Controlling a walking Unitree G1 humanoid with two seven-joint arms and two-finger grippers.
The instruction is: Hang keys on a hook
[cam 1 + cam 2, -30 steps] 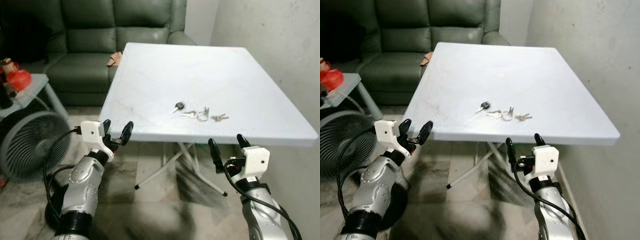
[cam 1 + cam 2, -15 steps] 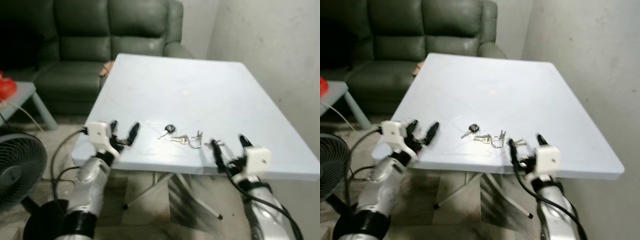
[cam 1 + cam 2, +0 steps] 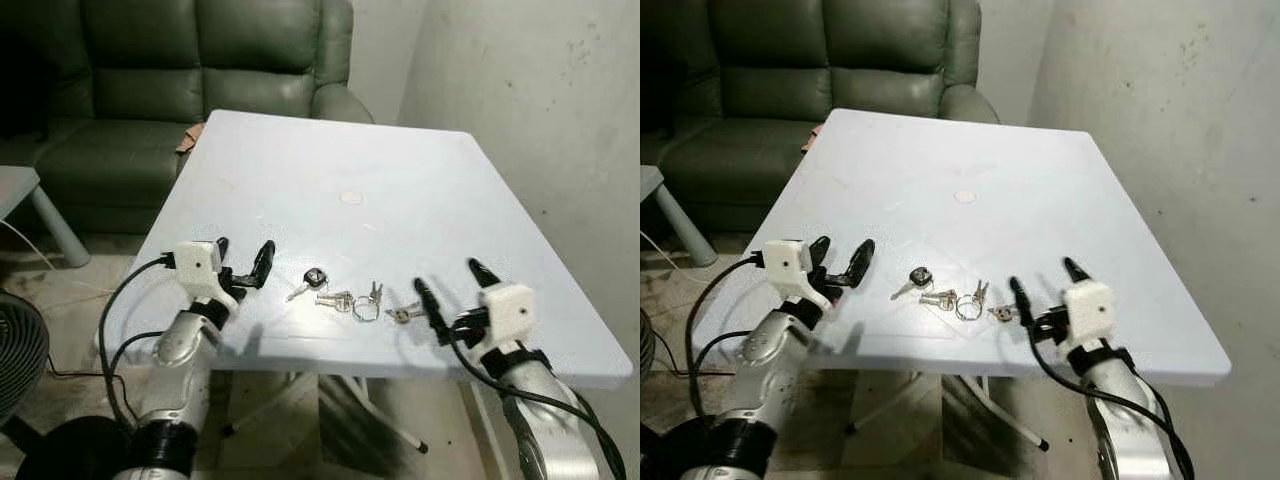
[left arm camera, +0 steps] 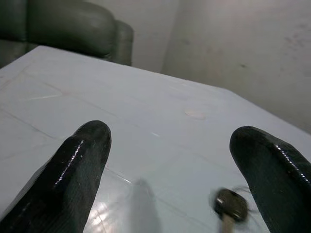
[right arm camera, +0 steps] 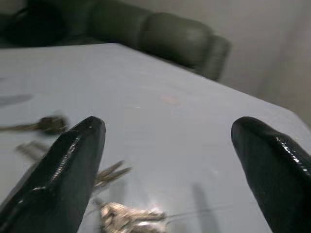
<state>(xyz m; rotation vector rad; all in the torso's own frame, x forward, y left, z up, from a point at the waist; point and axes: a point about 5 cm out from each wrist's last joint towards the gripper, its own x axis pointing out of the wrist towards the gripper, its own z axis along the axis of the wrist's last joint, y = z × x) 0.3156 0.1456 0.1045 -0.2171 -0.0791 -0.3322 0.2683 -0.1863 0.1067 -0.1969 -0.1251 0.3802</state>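
the keys (image 3: 350,299) lay in a loose bunch on the white surface (image 3: 340,150), close to its near edge and about midway between the near corners. the bunch had one key with a black head (image 3: 314,277) at the side toward the robot's left, a thin metal ring (image 3: 366,309) in the middle and some small silver keys (image 3: 405,313) at the side toward the robot's right. the left gripper (image 3: 241,264) hovered over the surface near its near-left corner, with its two black fingers spread wide and nothing between them; in the left wrist view the black-headed key (image 4: 231,206) showed on the surface ahead of it, near one fingertip. the right gripper (image 3: 447,291) was above the near edge, just beside the small silver keys, its fingers also wide apart and holding nothing; i could not tell if one fingertip touched a key. in the right wrist view the keys (image 5: 116,213) lay blurred on the surface between its fingers (image 5: 68,165). a dark green sofa (image 3: 180,70) stood behind the far edge of the surface, a pale wall (image 3: 540,110) ran along its right edge, and part of a black fan (image 3: 15,345) stood on the floor at the robot's left.
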